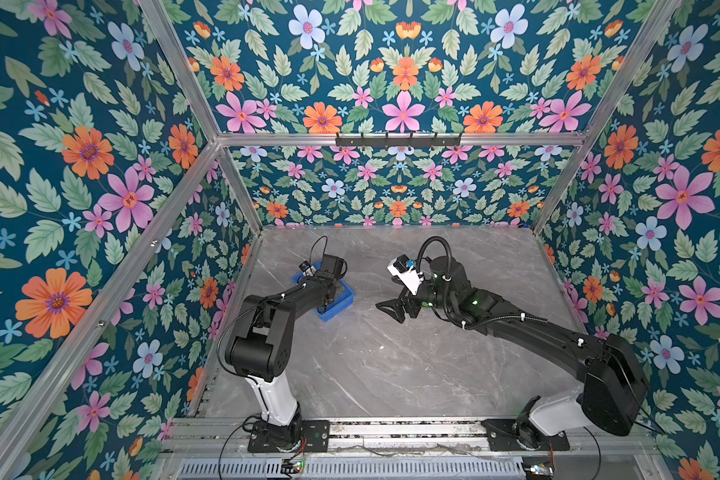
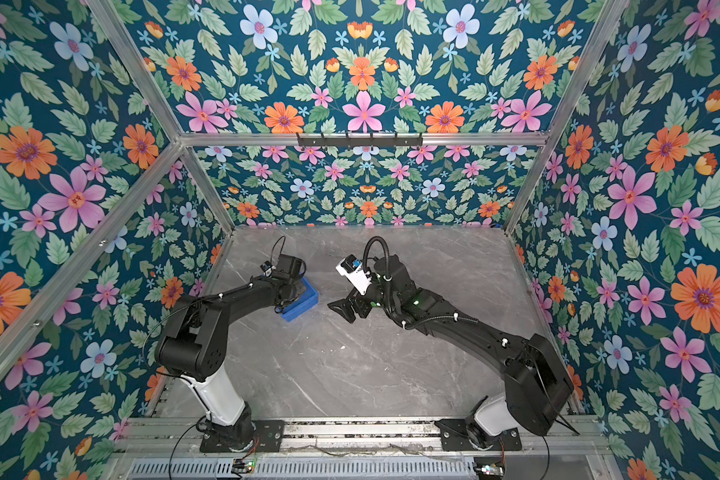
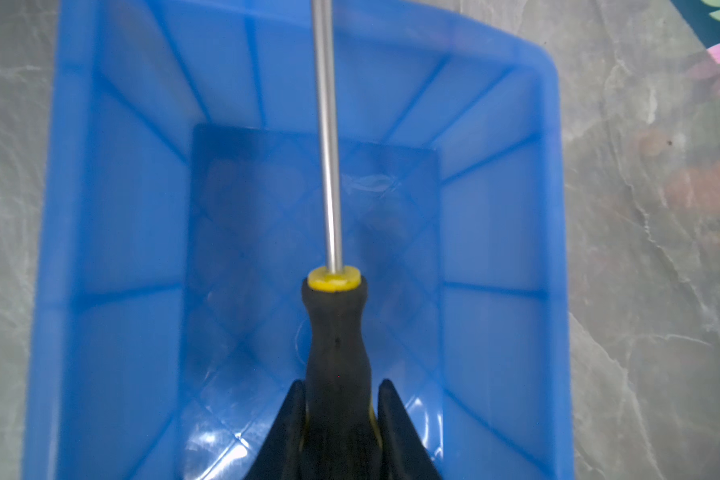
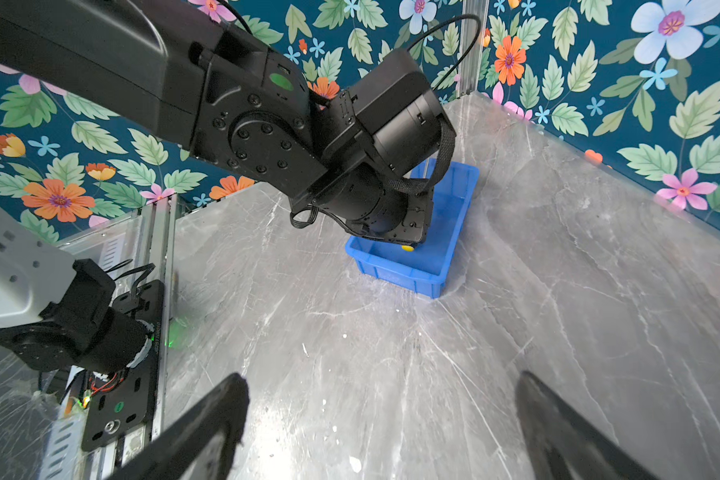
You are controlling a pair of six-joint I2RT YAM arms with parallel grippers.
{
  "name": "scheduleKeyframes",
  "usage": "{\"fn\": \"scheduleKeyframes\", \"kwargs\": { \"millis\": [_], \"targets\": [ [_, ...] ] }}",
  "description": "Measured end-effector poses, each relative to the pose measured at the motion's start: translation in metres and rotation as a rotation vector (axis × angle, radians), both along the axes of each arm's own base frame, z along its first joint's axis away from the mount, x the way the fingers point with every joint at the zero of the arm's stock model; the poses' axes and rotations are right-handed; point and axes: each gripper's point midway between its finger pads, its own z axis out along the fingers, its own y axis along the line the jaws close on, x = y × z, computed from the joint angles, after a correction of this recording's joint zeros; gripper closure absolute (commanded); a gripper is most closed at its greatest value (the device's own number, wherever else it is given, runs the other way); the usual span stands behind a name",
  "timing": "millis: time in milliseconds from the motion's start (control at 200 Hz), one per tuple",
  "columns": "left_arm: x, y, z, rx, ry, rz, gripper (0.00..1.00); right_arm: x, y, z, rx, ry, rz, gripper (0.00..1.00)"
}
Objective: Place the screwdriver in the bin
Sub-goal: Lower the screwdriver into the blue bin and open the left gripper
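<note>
The blue bin (image 3: 113, 208) stands on the grey table at the left in both top views (image 1: 344, 303) (image 2: 306, 303). My left gripper (image 3: 341, 384) is shut on the black-and-yellow handle of the screwdriver (image 3: 336, 332) and holds it over the bin's floor. Its metal shaft (image 3: 327, 145) runs past the bin's far wall and out of the left wrist view. In the right wrist view the handle's yellow end (image 4: 408, 248) shows inside the bin (image 4: 395, 270), under the left wrist. My right gripper (image 4: 381, 380) (image 1: 398, 308) is open and holds nothing, over bare table to the right of the bin.
Floral walls close in the grey marble table (image 1: 371, 365) on three sides. An aluminium rail (image 1: 391, 430) with both arm bases runs along the front edge. A black hook rack (image 1: 398, 140) hangs high on the back wall.
</note>
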Motion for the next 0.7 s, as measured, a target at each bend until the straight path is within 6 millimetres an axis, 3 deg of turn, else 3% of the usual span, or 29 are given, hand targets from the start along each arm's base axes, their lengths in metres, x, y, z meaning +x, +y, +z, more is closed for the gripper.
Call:
{"fn": "scheduleKeyframes", "kwargs": {
  "millis": [55,230,320,445,700],
  "targets": [
    [0.0,-0.001,-0.001,-0.004,0.001,-0.002,0.98,0.001,-0.002,-0.001,-0.005,-0.003,-0.01,0.01],
    [0.001,-0.002,0.0,-0.012,-0.003,-0.002,0.7,0.001,-0.003,0.0,-0.008,-0.011,-0.015,0.01],
    [0.0,-0.001,0.002,-0.01,-0.01,0.001,0.62,0.001,-0.004,0.0,-0.008,-0.013,-0.018,0.01],
    [0.001,0.002,0.013,-0.005,-0.041,0.008,0.58,0.002,-0.007,-0.001,-0.013,-0.018,-0.034,0.01],
    [-0.006,0.008,0.041,0.025,-0.111,-0.014,0.32,0.004,-0.014,0.007,0.0,-0.05,-0.074,0.01]
  ]
}}
